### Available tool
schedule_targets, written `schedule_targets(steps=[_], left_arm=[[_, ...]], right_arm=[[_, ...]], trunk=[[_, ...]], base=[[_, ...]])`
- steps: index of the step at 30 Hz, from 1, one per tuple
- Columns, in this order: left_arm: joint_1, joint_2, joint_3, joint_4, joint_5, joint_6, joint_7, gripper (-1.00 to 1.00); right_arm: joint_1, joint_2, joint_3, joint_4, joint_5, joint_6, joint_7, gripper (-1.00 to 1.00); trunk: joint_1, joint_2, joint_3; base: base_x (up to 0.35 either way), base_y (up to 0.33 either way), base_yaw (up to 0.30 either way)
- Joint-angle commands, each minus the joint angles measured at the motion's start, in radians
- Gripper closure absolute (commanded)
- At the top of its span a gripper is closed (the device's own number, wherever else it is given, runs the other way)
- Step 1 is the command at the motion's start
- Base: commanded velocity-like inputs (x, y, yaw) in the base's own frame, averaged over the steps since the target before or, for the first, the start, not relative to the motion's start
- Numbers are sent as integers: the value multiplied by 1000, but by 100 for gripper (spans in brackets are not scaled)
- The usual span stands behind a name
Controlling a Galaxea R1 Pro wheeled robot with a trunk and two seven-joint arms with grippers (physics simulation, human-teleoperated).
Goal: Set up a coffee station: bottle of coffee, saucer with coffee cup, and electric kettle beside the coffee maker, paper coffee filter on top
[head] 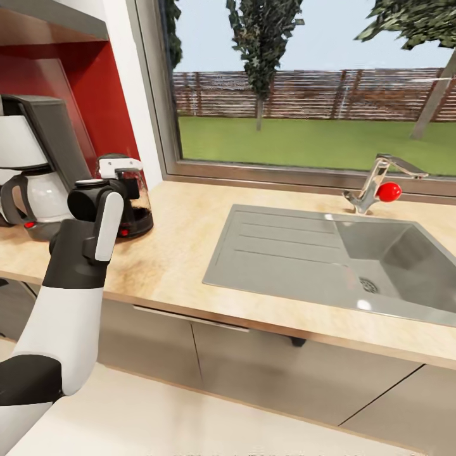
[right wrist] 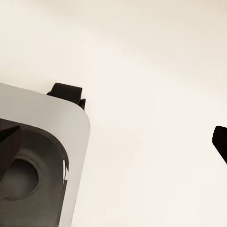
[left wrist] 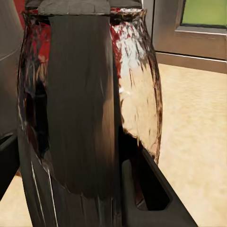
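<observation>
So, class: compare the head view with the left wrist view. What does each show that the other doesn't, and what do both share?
Head view alone: the coffee maker, the sink, the tap with its red knob, the trees outside and the left arm.

Left wrist view alone: the left claw, its dark fingers either side of the kettle.

Both: the electric kettle, standing on the kitchen countertop, and the window frame.
</observation>
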Motion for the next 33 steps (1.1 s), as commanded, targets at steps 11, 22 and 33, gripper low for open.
schedule_targets(steps=[11,22,33], left_arm=[[-1,1,-2,-1,4,3,11,100],[-1,1,-2,-2,4,3,10,100],[9,1,-2,-7,5,3,10,-100]], right_arm=[[-1,-1,4,1,5,-2,-1,-100],[-1,-1,4,1,5,-2,0,-100],[-1,-1,4,1,5,-2,0,-100]], trunk=[[0,0,-17],[0,0,-22],[0,0,-22]], base=[[0,0,0],[0,0,0],[0,0,0]])
